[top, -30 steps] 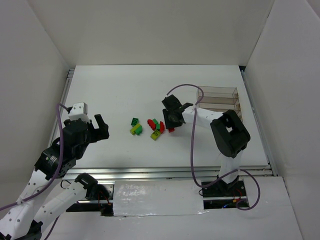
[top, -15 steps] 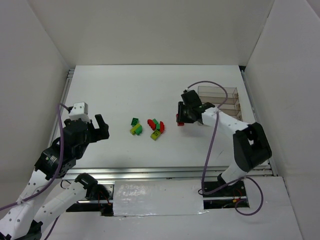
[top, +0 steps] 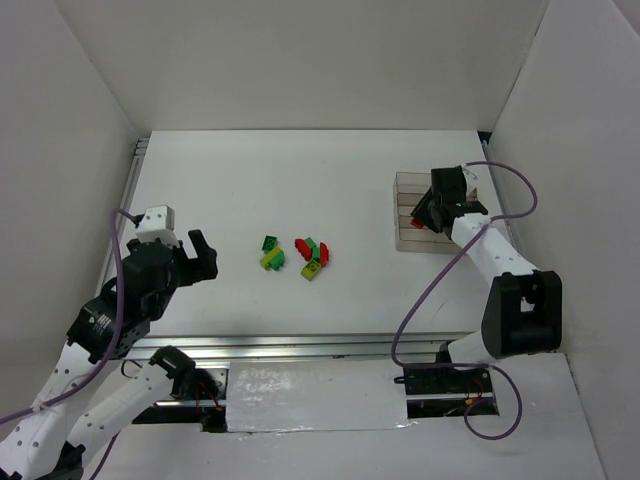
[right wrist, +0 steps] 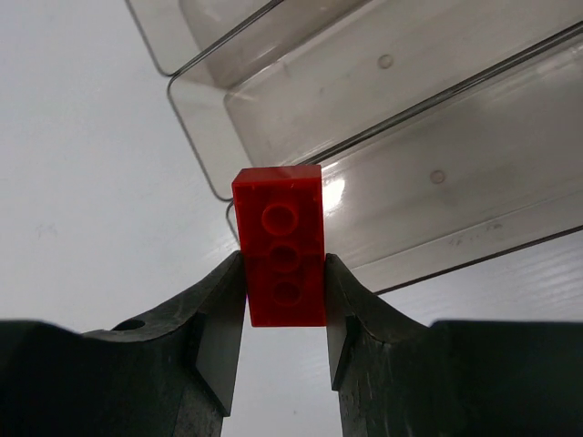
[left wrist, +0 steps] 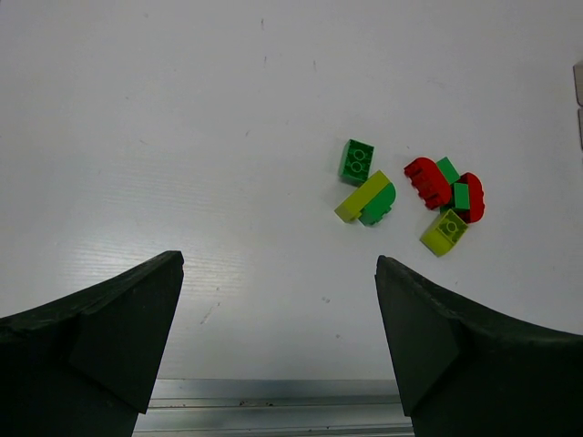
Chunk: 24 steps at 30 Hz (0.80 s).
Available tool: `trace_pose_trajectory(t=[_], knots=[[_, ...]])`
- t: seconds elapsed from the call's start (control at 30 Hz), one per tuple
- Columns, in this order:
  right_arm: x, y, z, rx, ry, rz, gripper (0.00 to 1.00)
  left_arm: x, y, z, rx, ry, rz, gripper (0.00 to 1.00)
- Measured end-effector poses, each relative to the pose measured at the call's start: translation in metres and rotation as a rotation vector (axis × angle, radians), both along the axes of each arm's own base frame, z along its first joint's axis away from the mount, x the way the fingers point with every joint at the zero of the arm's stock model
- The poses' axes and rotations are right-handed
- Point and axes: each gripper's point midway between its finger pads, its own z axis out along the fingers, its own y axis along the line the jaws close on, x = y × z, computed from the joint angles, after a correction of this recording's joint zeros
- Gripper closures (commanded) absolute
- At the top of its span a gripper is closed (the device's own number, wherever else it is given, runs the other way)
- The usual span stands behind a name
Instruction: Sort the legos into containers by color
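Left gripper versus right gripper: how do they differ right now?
The left gripper is open and empty; the right gripper is shut on a red brick. The left gripper sits short of the loose legos; the right gripper is at the tray. Both are black.

Red brick [right wrist: 279,259]: upright, pinched in right pincer [right wrist: 283,305], above clear four-slot tray [right wrist: 410,127], near its end wall. Others loose mid-bench [left wrist: 182,137]: dark green brick [left wrist: 356,161], yellow-green/green pair [left wrist: 366,198], red-green-yellow cluster [left wrist: 446,196] close by.
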Motion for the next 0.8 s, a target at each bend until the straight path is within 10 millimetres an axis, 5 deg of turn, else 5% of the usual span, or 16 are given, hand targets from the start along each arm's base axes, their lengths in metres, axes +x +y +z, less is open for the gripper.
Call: trace_pose_trajectory(t=[0.3, 0.43, 0.53, 0.8], knots=[[-0.001, -0.021, -0.027, -0.017, 0.078, -0.084, 0.67, -0.001, -0.001, 0.002, -0.010, -0.010, -0.008, 0.01], [-0.001, -0.023, -0.027, -0.018, 0.078, -0.095, 0.31, -0.001, -0.002, 0.003, -0.012, -0.012, -0.011, 0.01], [-0.001, -0.023, -0.027, -0.020, 0.078, -0.094, 0.20, -0.001, -0.002, 0.003, -0.012, -0.012, -0.011, 0.01], [-0.002, -0.018, -0.017, -0.020, 0.051, -0.072, 0.18, -0.001, -0.002, 0.003, -0.011, -0.012, -0.011, 0.01]])
